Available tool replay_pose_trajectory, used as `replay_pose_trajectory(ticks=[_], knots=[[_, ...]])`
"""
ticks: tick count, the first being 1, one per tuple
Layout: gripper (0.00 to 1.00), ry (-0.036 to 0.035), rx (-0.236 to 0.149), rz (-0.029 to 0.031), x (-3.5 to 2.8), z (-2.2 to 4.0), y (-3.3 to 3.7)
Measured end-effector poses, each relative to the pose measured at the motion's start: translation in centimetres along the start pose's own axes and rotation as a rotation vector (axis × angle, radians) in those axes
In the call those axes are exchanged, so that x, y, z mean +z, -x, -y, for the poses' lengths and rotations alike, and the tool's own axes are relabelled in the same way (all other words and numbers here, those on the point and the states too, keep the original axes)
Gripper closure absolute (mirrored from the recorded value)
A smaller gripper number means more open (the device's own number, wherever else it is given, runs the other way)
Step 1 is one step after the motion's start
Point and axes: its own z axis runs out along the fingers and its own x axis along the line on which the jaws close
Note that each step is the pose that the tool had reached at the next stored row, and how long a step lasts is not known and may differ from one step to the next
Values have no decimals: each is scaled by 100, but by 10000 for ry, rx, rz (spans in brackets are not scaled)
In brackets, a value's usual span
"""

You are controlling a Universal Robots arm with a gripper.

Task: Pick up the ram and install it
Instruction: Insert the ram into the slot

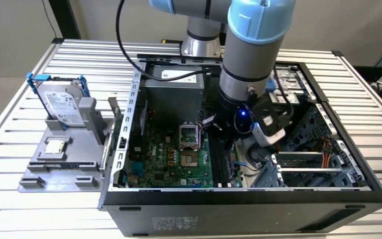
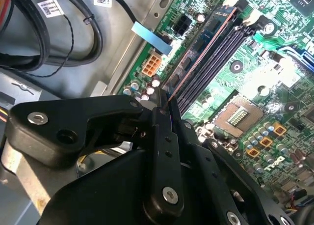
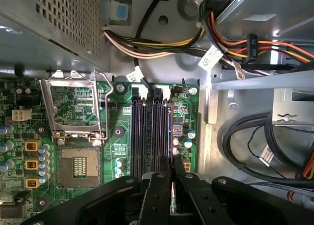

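A slatted metal desk (image 1: 5, 149) fills the scene; a plain pale wall (image 1: 12, 30) rises at eleven o'clock behind it.

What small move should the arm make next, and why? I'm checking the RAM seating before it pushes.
Probably ease straight down. The gripper is shut on the ram, which stands on edge along the black slots. I can't tell whether it is seated, so go gently.

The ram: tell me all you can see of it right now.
The ram shows edge-on in both wrist views as a thin, flat stick with a coppery-looking long edge. It stands on edge, pinched between the gripper fingers, running along the black memory slots on the green motherboard. Whether it is seated in a slot cannot be told.
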Motion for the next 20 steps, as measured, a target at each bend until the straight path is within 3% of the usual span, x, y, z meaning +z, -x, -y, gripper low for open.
replay_pose_trajectory(ticks=[9, 13, 20], knots=[[100, -46, -4, -6, 25, 4, -11], [100, -121, -8, -11, 28, 3, -14], [100, -174, 0, -13, 30, 2, -18]])
